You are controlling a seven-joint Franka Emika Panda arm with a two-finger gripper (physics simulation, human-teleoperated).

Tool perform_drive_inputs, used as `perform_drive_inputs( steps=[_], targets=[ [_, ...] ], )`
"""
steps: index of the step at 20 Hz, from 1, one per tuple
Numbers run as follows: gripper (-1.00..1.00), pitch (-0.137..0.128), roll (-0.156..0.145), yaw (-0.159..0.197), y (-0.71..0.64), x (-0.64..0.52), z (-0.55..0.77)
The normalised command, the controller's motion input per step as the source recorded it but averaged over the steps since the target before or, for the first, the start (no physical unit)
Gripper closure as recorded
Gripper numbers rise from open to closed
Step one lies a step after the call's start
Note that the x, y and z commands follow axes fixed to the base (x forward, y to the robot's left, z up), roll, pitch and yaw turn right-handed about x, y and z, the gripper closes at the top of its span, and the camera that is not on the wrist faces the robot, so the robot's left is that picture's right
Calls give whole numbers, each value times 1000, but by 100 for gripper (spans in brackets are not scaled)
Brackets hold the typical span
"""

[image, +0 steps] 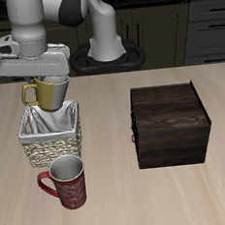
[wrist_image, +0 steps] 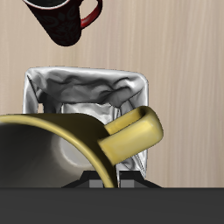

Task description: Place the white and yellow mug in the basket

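**Mug held over the basket's back rim**

Mug (image: pixel 50 91) of olive-yellow, whitish-grey inside, hangs clear of the table in the exterior view, directly under the gripper (image: pixel 45 80), whose fingers are clamped on its rim. It sits upright or close to it, with its handle turned toward the table's edge on the side away from the dark wooden box (image: pixel 168 125). The white and yellow mug's base is level with, or just above, the back rim of the basket (image: pixel 50 136), so it overlaps the far edge of the basket rather than its middle.

The basket itself stands on the table, tan wicker outside with a crumpled grey-white cloth lining, and its inside holds nothing else that can be seen. Just in front of it, nearer the table's front edge, stands a dark red patterned mug (image: pixel 64 182), upright, close to the basket but not touching it. The box sits well apart from the basket, beside it.

In the wrist view the yellow mug (wrist_image: pixel 52 144) fills the near field, its curved rim and thick handle standing out against the lined basket (wrist_image: pixel 83 87) beneath. Beyond the basket, the red mug (wrist_image: pixel 61 19) shows partly cut off by the frame edge.
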Motion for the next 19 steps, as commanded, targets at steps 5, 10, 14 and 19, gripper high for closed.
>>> perform_drive_inputs(
  steps=[5,10,14,19],
  targets=[
    [100,27,-41,-10,-124,49,-220],
    [100,46,-34,-5,-52,96,-347],
    [-100,33,-23,-53,41,44,-186],
    [-100,6,11,0,103,-15,-31]
  ],
)
